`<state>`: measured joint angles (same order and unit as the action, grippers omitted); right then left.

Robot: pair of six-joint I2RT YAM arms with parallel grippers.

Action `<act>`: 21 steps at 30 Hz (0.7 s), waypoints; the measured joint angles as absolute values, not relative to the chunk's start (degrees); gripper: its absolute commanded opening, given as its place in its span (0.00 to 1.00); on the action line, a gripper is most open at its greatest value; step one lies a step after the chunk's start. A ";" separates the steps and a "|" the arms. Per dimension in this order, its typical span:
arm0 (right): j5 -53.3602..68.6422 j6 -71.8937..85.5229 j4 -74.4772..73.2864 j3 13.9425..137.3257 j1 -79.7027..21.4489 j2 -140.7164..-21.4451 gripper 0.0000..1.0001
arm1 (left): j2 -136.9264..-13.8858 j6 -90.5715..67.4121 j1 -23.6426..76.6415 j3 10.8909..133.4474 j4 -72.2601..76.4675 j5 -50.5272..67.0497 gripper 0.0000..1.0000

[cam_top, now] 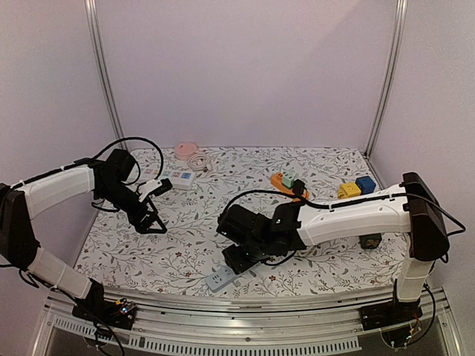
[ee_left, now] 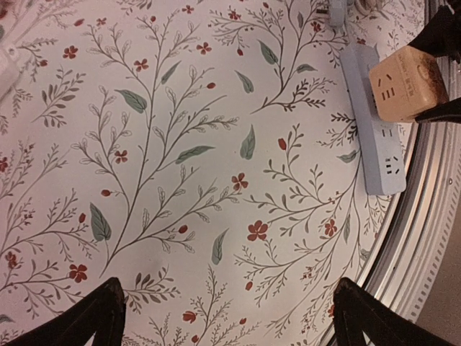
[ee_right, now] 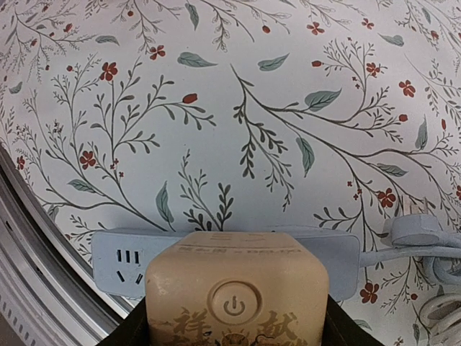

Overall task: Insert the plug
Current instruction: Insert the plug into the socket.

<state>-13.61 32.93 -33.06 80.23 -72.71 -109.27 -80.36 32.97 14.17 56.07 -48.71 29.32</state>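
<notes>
A tan cube plug (ee_right: 238, 295) with a power-button symbol on its face sits between the fingers of my right gripper (ee_right: 234, 328), which is shut on it. The cube is directly over the middle of a pale blue-grey power strip (ee_right: 115, 263) that lies along the table's front edge (cam_top: 220, 278). Whether its prongs are in a socket is hidden. The left wrist view shows the same cube (ee_left: 405, 83) atop the strip (ee_left: 385, 162). My left gripper (ee_left: 230, 321) hangs open over bare floral cloth, well left of the strip (cam_top: 152, 221).
A white power strip (cam_top: 177, 178), a pink item (cam_top: 185, 150) and a coiled white cable (cam_top: 198, 162) lie at the back left. An orange strip (cam_top: 284, 180), yellow (cam_top: 349, 190) and blue (cam_top: 364, 184) cubes sit at the back right. The metal front rail (cam_top: 245, 304) runs just beyond the strip.
</notes>
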 measured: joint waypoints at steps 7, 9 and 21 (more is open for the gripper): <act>-14.37 32.91 -32.84 79.99 -73.10 -109.36 0.00 | -80.49 32.97 14.17 56.07 -48.71 29.30 0.99; -14.79 32.91 -32.86 80.01 -73.49 -109.62 0.00 | -80.55 32.97 14.17 56.07 -48.71 29.30 0.99; -18.50 34.52 -27.94 74.74 -74.74 -108.95 0.00 | -80.84 32.97 14.04 56.07 -48.71 29.04 1.00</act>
